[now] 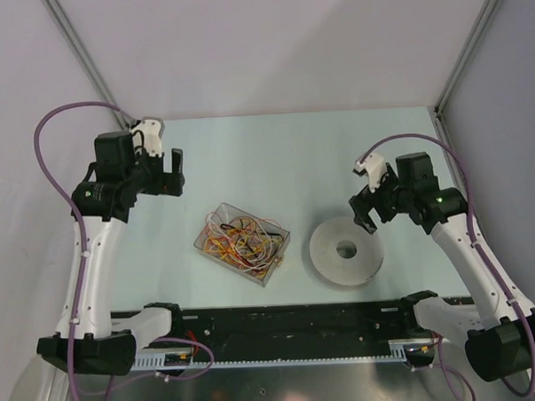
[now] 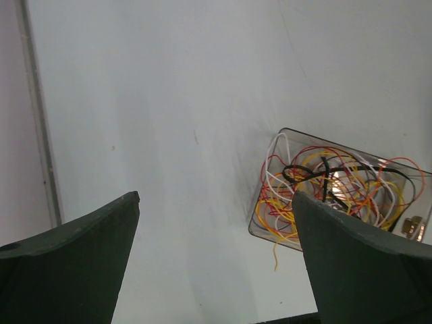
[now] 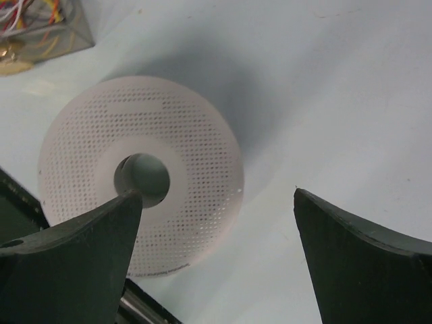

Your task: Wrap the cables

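Pale table [image 1: 248,157], enclosure walls [image 1: 243,42] on left, back and right, black rail [image 1: 299,319] along the near edge. Most bare surface at the back and far left, so room to swing in from there.

Left arm [image 1: 91,270] raised at back-left, right arm [image 1: 469,249] bent in from the right. Probably staged one per item.

White perforated spool [image 1: 328,256] flat, right of centre, hole up, near the rail. Likely set there as the winding core. Free rim all round, just apart from the box on its left.

Clear box [image 1: 283,238] at centre, turned diagonal, open-topped. Corrals the wires; top-down reach only, given the side walls.

Right gripper [image 1: 368,216] hovering over the spool's far-right rim, jaws spread wide, nothing between. Left gripper [image 1: 169,174] above bare table, back-left of the box and well apart from it, jaws likewise released, empty.

Cables [image 1: 238,242]: yellow, orange, red, white, some black, tangled inside the box, one yellow end trailing outside the wall in the left wrist view. Judged not started. Expect snags when lifting a single strand.
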You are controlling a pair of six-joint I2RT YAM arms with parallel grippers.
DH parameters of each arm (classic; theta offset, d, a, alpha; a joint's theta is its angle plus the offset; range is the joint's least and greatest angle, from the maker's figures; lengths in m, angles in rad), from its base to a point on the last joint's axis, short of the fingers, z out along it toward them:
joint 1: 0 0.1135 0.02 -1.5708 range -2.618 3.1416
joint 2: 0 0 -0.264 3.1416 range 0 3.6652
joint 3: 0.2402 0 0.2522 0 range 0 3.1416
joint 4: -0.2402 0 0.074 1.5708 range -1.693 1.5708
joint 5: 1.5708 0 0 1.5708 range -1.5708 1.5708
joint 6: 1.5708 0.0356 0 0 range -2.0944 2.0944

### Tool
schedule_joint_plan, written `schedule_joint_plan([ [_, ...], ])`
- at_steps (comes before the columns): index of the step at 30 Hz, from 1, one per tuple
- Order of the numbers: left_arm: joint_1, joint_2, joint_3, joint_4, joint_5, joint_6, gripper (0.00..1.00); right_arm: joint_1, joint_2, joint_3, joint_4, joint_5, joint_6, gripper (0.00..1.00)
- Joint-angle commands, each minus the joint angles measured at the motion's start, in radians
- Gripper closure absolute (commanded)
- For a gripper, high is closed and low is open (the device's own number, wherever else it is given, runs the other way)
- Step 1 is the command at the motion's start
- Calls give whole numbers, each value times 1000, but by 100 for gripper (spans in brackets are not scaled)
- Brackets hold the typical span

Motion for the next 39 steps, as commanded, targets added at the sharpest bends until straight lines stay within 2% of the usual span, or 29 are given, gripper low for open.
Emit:
schedule_joint_plan([
  [1, 4, -40, 49, -14, 109, -13, 1, 46, -17, 28, -122, -67, -121, 1],
  [3, 3, -50, 32, -21, 155, 2, 1, 81, -12, 29, -167, -57, -163, 2],
  [6, 2, -62, 1, -26, 204, 8, 1, 133, 4, 29, -218, -48, -214, 10],
  [12, -1, -64, -22, -36, 238, 21, 1, 256, 61, 20, -251, -36, -242, 44],
  [17, -6, -59, -27, -40, 241, 29, 1, 362, 114, -13, -223, 52, -237, 74],
  [20, -6, -56, -27, -40, 238, 24, 1, 424, 144, -51, -166, 138, -219, 87],
  [23, -6, -55, -16, -42, 240, 12, 0, 458, 166, -98, -88, 217, -200, 95],
  [26, -6, -53, 1, -42, 247, 3, 1, 475, 201, -143, -24, 274, -193, 99],
  [31, -7, -48, 15, -44, 261, -13, 1, 487, 257, -195, 72, 312, -186, 100],
  [39, -8, -39, 15, -43, 321, -44, 1, 550, 359, -205, 212, 274, -165, 100],
])
